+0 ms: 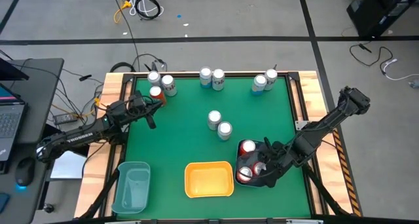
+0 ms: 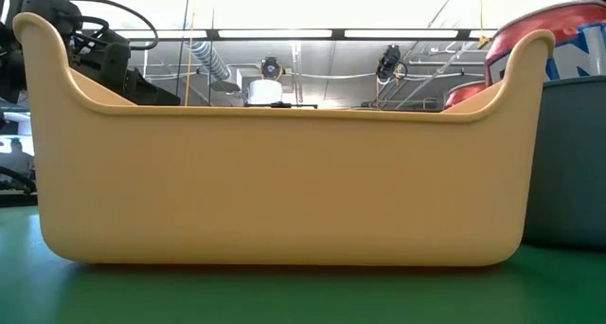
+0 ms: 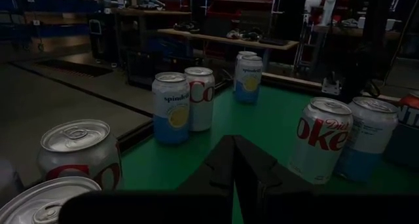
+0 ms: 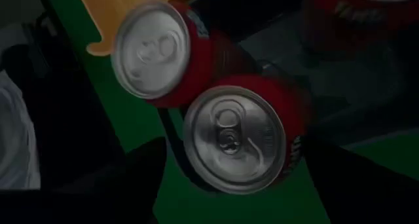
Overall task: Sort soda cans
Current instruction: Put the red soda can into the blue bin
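Observation:
Three red soda cans stand upright near the table's right edge (image 1: 247, 147), beside the yellow bin (image 1: 209, 179). My right gripper (image 1: 256, 170) is open and rises away from them; in the right wrist view its fingers stand on either side of one red can (image 4: 236, 139), with another red can (image 4: 154, 50) just beyond. Silver cans stand in pairs along the far edge (image 1: 211, 78) (image 1: 264, 80), at mid-table (image 1: 219, 124) and at the far left corner (image 1: 160, 85). My left gripper (image 1: 150, 116) is shut and hovers near the far left group (image 3: 78, 152).
A teal bin (image 1: 132, 186) sits at the near left, beside the yellow bin, which fills the low view (image 2: 284, 182). The table has a wooden frame (image 1: 111, 99). A desk with a laptop and cables lies off the table's left side. Open green surface lies between the mid-table cans and the left arm.

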`<state>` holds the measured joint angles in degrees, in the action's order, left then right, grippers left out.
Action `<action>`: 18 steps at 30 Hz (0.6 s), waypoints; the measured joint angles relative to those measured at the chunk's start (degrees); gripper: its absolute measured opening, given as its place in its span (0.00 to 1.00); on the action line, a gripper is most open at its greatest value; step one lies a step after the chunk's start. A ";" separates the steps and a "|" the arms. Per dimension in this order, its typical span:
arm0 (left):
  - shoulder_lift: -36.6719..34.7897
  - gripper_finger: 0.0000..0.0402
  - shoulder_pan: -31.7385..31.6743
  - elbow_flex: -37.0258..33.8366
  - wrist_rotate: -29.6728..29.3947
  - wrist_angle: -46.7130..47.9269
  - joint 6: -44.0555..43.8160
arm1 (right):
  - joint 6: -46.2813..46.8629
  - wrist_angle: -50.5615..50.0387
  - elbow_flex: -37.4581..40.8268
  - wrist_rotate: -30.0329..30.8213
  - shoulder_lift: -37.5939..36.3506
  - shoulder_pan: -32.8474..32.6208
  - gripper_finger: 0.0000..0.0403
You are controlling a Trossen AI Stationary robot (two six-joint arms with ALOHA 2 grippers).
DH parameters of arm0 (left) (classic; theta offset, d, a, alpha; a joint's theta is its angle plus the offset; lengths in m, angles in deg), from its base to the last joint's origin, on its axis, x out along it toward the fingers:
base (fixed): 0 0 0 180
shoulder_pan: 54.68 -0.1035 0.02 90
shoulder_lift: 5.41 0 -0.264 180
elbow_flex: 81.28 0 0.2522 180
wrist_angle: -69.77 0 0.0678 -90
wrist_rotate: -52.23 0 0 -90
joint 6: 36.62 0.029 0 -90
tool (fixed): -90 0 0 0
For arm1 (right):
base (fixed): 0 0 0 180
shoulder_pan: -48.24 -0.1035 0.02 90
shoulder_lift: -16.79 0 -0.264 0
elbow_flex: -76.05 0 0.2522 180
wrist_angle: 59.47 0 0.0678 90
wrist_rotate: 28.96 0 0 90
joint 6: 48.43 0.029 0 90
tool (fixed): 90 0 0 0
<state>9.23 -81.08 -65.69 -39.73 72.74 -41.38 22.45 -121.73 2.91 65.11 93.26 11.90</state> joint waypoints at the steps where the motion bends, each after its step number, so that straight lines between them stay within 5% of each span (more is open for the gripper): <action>1: 0.01 0.03 -0.01 0.00 0.00 0.01 -0.01 | -0.18 -1.69 -1.11 0.00 0.00 0.12 0.84; 11: 0.00 0.03 0.00 0.00 0.00 0.07 0.17 | -1.76 -17.60 -6.12 5.27 -0.07 7.24 0.67; 18: 0.01 0.03 -0.01 0.00 0.00 0.83 0.20 | -13.06 -16.54 -4.28 4.92 0.26 14.98 0.33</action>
<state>9.24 -81.09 -65.69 -39.73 73.57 -41.18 9.39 -138.27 -1.36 70.03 93.52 26.88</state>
